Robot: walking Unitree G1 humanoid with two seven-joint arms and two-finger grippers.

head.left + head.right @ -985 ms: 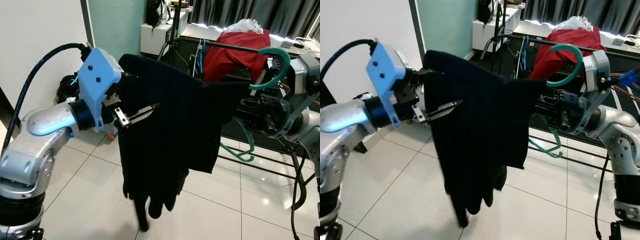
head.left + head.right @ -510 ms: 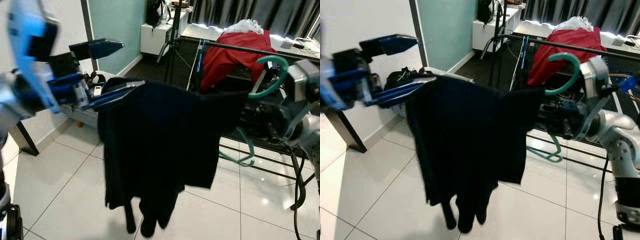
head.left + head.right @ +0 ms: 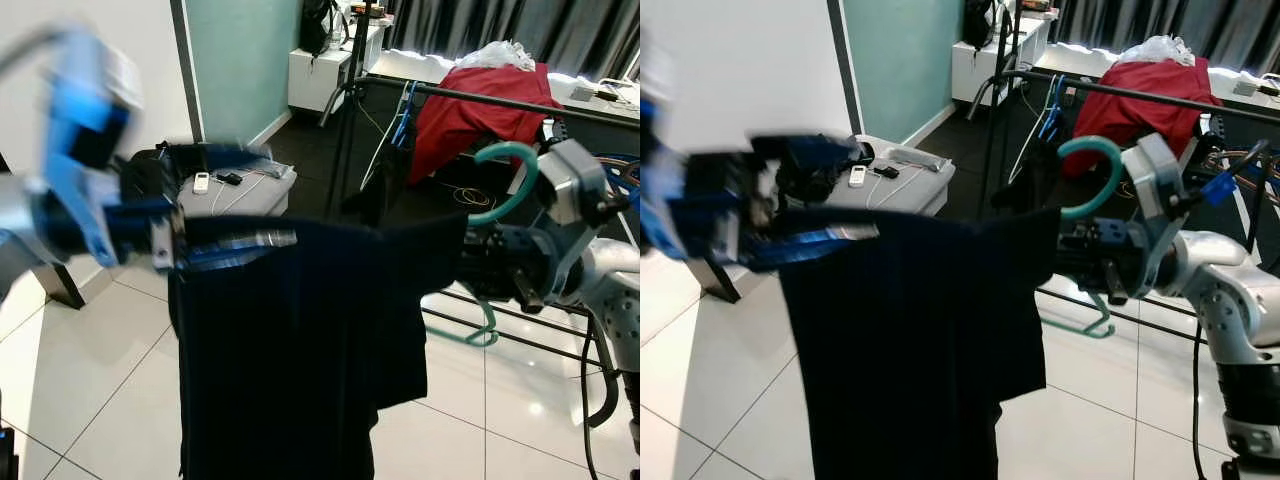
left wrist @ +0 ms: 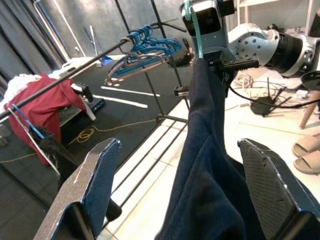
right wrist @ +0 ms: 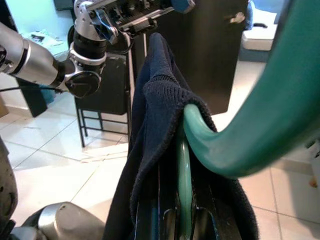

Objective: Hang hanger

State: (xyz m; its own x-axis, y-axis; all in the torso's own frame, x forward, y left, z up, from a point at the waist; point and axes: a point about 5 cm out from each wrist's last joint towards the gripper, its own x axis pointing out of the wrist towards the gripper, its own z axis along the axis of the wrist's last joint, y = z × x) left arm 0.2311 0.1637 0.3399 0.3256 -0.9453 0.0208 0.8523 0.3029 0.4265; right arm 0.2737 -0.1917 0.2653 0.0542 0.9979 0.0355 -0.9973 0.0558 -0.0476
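Teal hanger (image 3: pixel 505 172) with dark garment (image 3: pixel 910 340), frame centre | my right gripper (image 3: pixel 1102 262) jaws clamp it | my left gripper (image 4: pixel 185 192) jaws spread wide around cloth

My left gripper (image 3: pixel 225 240) smeared into motion blur at mid-left, while the dark garment (image 3: pixel 290 350) hid the hanger's (image 3: pixel 505 180) body and ran past the bottom edge.

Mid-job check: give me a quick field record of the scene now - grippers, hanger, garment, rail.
right gripper: shut on the teal hanger, hook up
left gripper: open, fingers either side of the dark garment
garment: draped over the hanger, hanging toward the floor
clothes rail: behind, red cloth beyond it
blue hangers: bunched on the rail
state: hanger not yet on rail
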